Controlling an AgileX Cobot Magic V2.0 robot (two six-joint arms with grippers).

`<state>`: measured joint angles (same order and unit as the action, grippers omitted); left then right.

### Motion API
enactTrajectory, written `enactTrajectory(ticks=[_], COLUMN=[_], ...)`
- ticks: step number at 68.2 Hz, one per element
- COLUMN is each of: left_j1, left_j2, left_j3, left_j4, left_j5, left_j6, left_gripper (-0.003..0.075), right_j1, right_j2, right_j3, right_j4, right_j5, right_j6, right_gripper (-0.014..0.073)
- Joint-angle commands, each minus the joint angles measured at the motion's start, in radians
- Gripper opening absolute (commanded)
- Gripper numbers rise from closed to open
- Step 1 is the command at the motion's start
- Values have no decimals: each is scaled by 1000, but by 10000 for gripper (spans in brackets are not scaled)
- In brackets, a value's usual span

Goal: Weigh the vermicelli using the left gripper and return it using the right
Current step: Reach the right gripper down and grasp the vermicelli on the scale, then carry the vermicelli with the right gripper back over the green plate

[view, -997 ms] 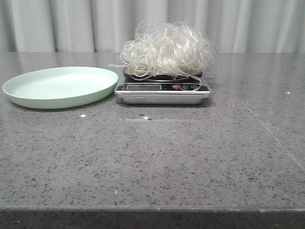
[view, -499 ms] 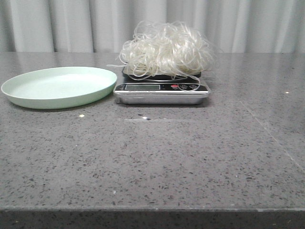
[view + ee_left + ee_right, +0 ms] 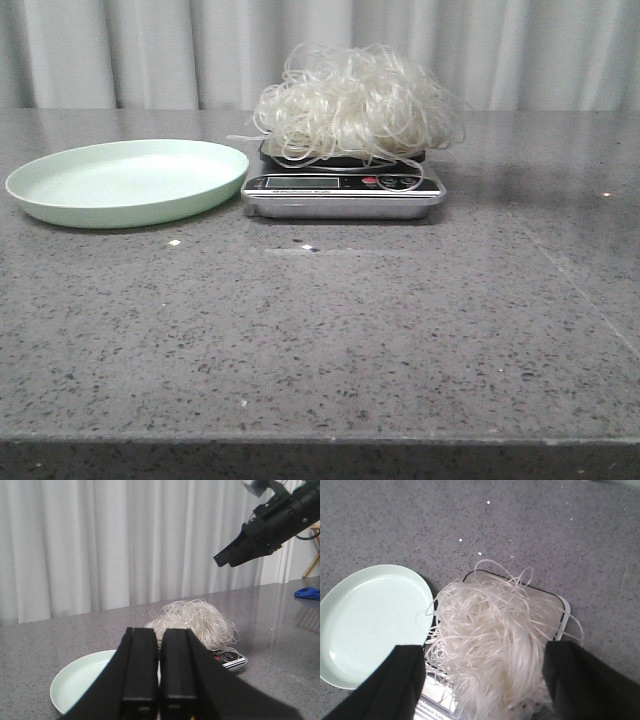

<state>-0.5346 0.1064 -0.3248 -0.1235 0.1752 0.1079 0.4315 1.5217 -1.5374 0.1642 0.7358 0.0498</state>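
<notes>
The vermicelli (image 3: 350, 105) lies as a fluffy white heap on a small kitchen scale (image 3: 343, 188), just right of the pale green plate (image 3: 128, 182), which holds nothing. Neither gripper shows in the front view. In the right wrist view my right gripper (image 3: 484, 650) is open and looks straight down on the vermicelli (image 3: 495, 645), with one dark finger on each side of the heap. My left gripper (image 3: 158, 632) is shut and empty, held back from the plate (image 3: 80, 680) and the vermicelli (image 3: 192, 620). The right arm (image 3: 270, 525) hangs high above the scale.
Grey speckled stone table (image 3: 320, 330) with its front edge near the camera. A pale curtain (image 3: 150, 50) runs behind it. A blue object (image 3: 307, 593) lies far off on the table's right side.
The whole front picture shifts a few pixels left and back. Heap, scale and plate keep their places relative to each other.
</notes>
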Motion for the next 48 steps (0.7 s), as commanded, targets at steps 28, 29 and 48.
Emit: enactTrajectory(ticks=[28,29,48], left_j1=[-8,-8,-8], left_j2=[12,12,12], left_j3=[-27,-27,-27], left_j4=[-2,-2,-2], left_j5=[-83,-83,-83], left_j6=[1,1,1], left_gripper=[127,127,127], right_j1=[-41,-38,13], right_j2=[288,293,336], right_j3=[-224,-227,-230], right_j4=[15,15,14], right_j5=[230,232,274], right_j6=[-4,-4,-68], right_gripper=[590,590,496])
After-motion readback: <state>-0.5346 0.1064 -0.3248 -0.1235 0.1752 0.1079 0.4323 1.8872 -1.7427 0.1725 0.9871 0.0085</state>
